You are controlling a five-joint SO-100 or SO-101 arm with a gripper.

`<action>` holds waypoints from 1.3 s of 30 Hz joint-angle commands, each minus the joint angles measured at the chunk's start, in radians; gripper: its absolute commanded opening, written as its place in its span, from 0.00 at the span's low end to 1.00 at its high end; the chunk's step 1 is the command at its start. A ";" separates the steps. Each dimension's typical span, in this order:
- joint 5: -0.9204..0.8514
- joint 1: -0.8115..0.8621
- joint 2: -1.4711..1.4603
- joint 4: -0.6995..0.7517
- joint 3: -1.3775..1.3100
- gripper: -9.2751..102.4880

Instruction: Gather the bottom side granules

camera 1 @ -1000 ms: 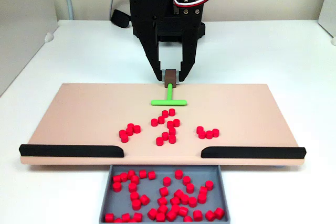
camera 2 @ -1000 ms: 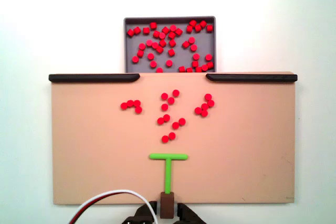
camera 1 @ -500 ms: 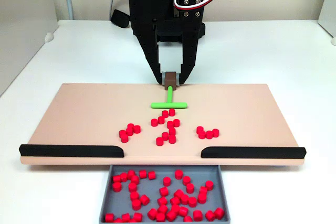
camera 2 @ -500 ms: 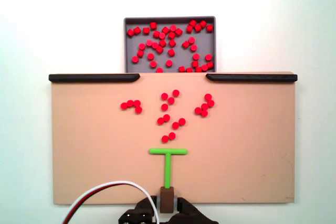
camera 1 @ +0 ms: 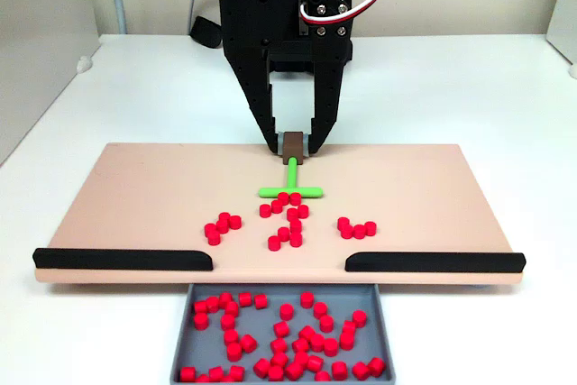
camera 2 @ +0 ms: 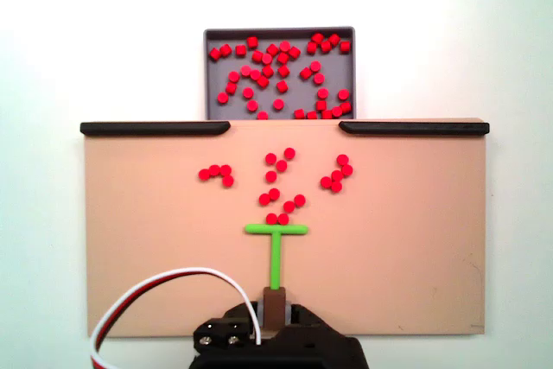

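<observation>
Red granules (camera 1: 286,220) (camera 2: 278,192) lie in three loose groups on the tan board (camera 1: 135,191) (camera 2: 147,239), and many more fill the grey tray (camera 1: 185,326) (camera 2: 212,41). My black gripper (camera 1: 292,143) (camera 2: 276,308) is shut on the brown handle block of the green T-shaped stick (camera 1: 291,182) (camera 2: 276,244). The stick's crossbar touches the nearest two granules of the middle group (camera 2: 276,219).
Two black rails (camera 1: 122,259) (camera 1: 433,261) edge the board on the tray side, leaving a gap over the tray. A red, white and black cable (camera 2: 164,295) trails from the arm. White table surrounds the board.
The gripper has pushed the green stick forward across the board toward the tray, bringing its crossbar up against the nearest granules. The granule groups have hardly shifted.
</observation>
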 commanded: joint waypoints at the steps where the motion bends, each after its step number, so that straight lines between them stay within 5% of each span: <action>1: -0.020 -0.002 -0.035 -0.008 -0.026 0.08; 30: -0.049 -0.003 -0.129 0.008 -0.186 0.08; 39: -0.035 0.002 0.026 0.167 -0.229 0.08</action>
